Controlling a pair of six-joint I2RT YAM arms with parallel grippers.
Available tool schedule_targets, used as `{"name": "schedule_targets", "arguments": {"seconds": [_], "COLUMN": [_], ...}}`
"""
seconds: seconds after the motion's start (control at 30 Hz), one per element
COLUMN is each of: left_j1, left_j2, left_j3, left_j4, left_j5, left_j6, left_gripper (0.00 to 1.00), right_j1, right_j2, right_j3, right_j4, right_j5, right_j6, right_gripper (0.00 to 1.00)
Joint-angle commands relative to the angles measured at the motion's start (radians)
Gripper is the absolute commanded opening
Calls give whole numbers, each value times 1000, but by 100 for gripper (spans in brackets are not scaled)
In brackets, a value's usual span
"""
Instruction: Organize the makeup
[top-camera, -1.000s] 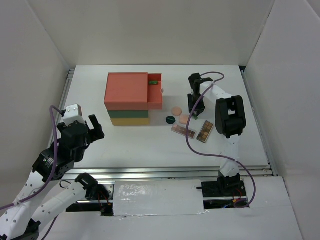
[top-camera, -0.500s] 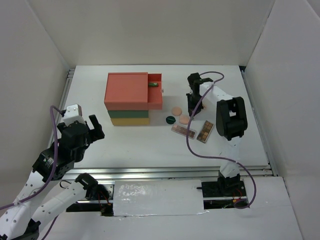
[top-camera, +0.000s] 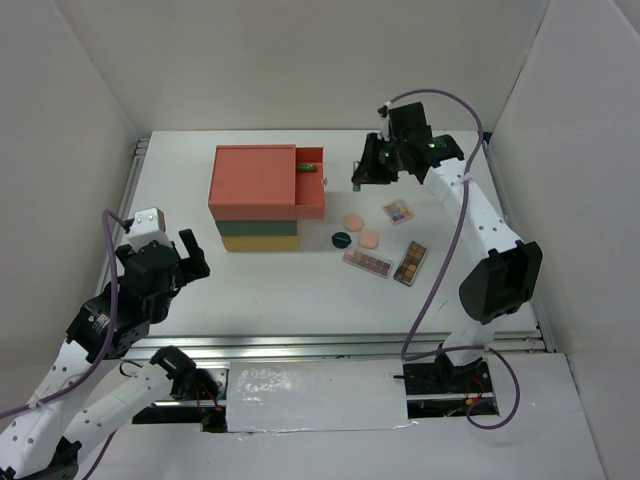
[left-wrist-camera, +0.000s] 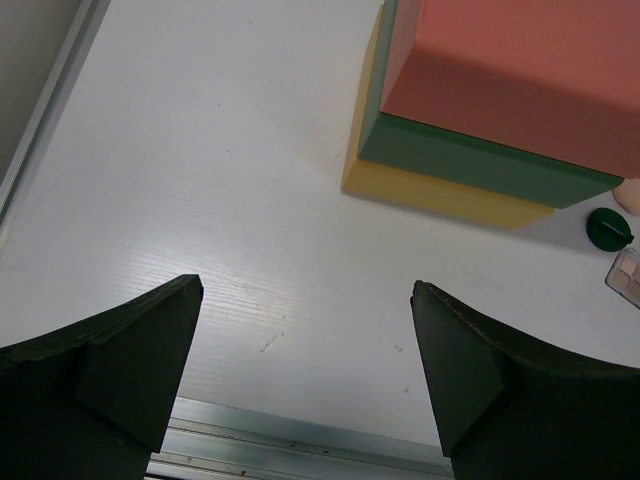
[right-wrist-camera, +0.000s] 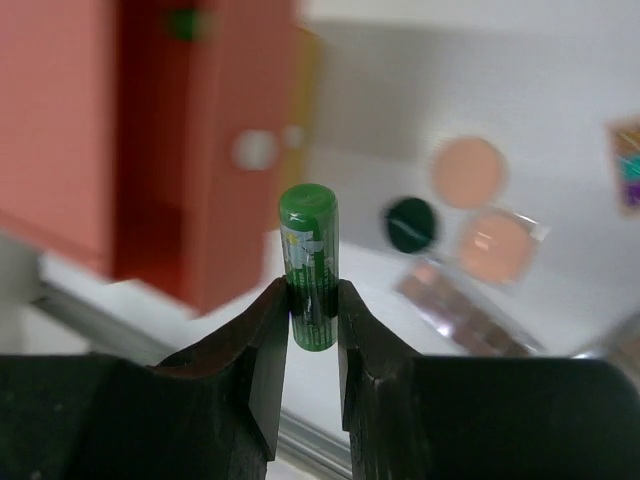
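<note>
Step in hand: stowing the green tube (right-wrist-camera: 308, 250) in the open orange drawer (top-camera: 310, 203).
The left pincer (left-wrist-camera: 306, 288) is idling released over the near counter (left-wrist-camera: 200, 150). Farther off, the right pincer (right-wrist-camera: 313, 292) is gripping the tube above the counter, just beside the drawer. The next move likely calls for centering it over the drawer, then releasing.

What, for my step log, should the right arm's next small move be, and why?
Probably carry the green tube left until it is over the open orange drawer. The right gripper is shut on the tube and hangs just right of that drawer, where another green item already lies.
</note>
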Motion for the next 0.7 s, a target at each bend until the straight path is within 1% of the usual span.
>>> {"name": "schedule_targets", "arguments": {"seconds": [0.0, 0.03, 0.13, 0.23, 0.3, 0.33, 0.37, 0.5, 0.6, 0.67], "left_j1": [-5, -5, -5, -5, -6, -5, -5, -6, -6, -6], "left_j2": [7, 5, -1, -2, -2, -2, -2, -4, -4, -4], "left_j3": [3, 4, 3, 3, 4, 4, 3, 4, 1, 4], "left_j4": [28, 27, 27, 28, 27, 27, 25, 30, 31, 31], "left_j5": [-17, -19, -23, -22, -22, -20, -22, -16, -13, -13], "left_j6": [4, 1, -1, 1, 1, 1, 1, 4, 7, 7], "left_gripper": [99, 99, 100, 99, 99, 99, 99, 99, 100, 99], "right_j1": [59, 72, 130, 174, 197, 197, 208, 224, 224, 217], "right_j2": [-14, -2, 58, 98, 132, 142, 165, 187, 172, 168], "right_j3": [121, 170, 239, 256, 308, 308, 343, 400, 414, 433], "right_j4": [83, 86, 95, 135, 143, 140, 125, 94, 77, 54], "right_j5": [-179, -190, -186, -164, -158, -155, -148, -115, -68, -46], "right_j6": [108, 122, 177, 236, 265, 268, 269, 263, 256, 243], "right_gripper": [12, 12, 14, 16, 18, 21, 24, 53, 57, 57]}}
